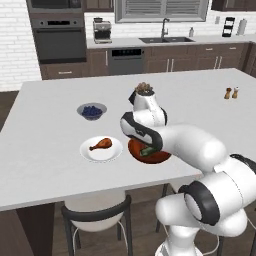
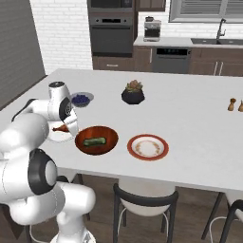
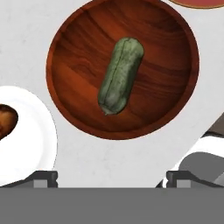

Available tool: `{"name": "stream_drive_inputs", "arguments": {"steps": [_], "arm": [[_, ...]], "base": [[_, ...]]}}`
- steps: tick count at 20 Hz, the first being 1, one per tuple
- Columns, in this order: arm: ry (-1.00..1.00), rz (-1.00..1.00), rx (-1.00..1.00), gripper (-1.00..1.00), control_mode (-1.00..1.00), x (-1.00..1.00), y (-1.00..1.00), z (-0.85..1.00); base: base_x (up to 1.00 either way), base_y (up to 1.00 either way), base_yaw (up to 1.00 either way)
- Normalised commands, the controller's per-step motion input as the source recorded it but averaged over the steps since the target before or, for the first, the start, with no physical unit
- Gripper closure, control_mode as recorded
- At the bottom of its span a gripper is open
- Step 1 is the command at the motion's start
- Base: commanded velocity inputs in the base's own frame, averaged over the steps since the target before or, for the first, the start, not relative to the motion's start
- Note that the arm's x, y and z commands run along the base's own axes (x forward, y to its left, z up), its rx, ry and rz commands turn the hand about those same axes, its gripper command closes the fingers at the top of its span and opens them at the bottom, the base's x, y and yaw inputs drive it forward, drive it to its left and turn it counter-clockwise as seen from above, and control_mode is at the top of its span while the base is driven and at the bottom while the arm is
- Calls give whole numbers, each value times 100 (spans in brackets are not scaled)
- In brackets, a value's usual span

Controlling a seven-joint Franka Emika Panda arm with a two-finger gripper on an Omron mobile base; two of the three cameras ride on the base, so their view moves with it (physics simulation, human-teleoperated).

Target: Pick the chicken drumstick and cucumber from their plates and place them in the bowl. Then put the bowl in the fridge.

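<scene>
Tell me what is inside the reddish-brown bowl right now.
The bowl holds only the cucumber, lying flat near its middle. The chicken drumstick is still on the white plate beside it. In the left base view the arm covers part of the bowl.

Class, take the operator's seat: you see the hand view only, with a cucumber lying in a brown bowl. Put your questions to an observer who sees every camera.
Operator: What is the brown thing at my left edge?
Observer: The chicken drumstick, on the white plate.
Operator: And the red rim at the top?
Observer: The red-rimmed plate, with no food on it.
Operator: What lies beyond the bowl?
Observer: A black pot holding a plant.
</scene>
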Motion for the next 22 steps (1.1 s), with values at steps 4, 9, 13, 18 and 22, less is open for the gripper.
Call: {"name": "stream_drive_inputs", "arguments": {"steps": [4, 9, 13, 18, 22], "arm": [[0, 9, 0, -100, -100, 4, 80, 26], [-2, 0, 0, -100, -100, 47, 15, 0], [3, 0, 0, -100, -100, 68, 22, -5], [4, -2, 0, -100, -100, 48, 41, -6], [4, -2, 0, -100, -100, 39, 31, -21]], "base": [[0, 0, 0], [0, 0, 0], [0, 0, 0], [0, 0, 0], [0, 0, 0]]}}
